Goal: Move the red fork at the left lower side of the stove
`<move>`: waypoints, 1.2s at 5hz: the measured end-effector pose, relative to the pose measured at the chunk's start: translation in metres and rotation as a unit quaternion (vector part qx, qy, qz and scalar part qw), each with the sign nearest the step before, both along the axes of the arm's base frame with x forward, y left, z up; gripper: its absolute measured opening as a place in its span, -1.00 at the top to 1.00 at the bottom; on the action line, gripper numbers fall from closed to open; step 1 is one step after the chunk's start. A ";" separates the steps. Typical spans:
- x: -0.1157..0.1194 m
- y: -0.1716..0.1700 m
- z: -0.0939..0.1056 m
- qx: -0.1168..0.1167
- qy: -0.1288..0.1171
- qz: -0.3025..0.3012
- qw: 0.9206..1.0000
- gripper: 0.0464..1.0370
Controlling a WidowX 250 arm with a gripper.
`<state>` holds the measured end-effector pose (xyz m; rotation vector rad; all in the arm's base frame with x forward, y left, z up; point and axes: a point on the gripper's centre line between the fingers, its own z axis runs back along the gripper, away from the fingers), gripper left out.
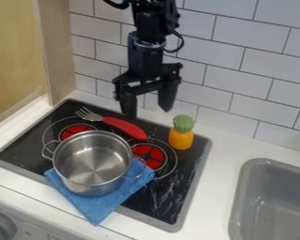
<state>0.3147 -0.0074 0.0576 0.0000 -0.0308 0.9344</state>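
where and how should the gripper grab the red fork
Probably by the middle of its red handle, from above, one jaw on each long side: the fork lies flat, slanting behind the pot, its handle long and thick.

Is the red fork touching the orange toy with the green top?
Apart. The camera view shows a bit of black stove between the red fork and the orange toy.
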 end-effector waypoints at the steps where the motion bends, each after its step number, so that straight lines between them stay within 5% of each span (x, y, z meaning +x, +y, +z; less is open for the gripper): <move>1: 0.003 0.019 0.009 -0.006 -0.029 0.055 0.998 -0.92; 3: 0.008 0.042 0.004 -0.021 -0.054 0.155 0.986 -0.92; 5: 0.011 0.044 -0.025 -0.034 -0.039 0.208 0.977 -0.92; 6: 0.005 0.045 -0.046 -0.025 -0.007 0.218 0.976 -0.92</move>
